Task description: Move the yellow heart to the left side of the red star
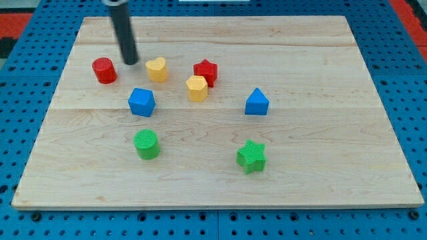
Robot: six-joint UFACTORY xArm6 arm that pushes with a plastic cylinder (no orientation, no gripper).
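The yellow heart (157, 69) lies on the wooden board, left of the red star (206, 72) with a gap between them. My tip (130, 62) rests on the board just left of the yellow heart, between it and the red cylinder (104, 70). The tip is apart from both. A yellow hexagon block (197, 88) sits just below and left of the red star, nearly touching it.
A blue cube-like block (141, 102) lies below the heart. A blue triangular block (257, 103) is right of centre. A green cylinder (146, 144) and a green star (251, 157) lie lower down. The wooden board (320, 180) sits on a blue pegboard.
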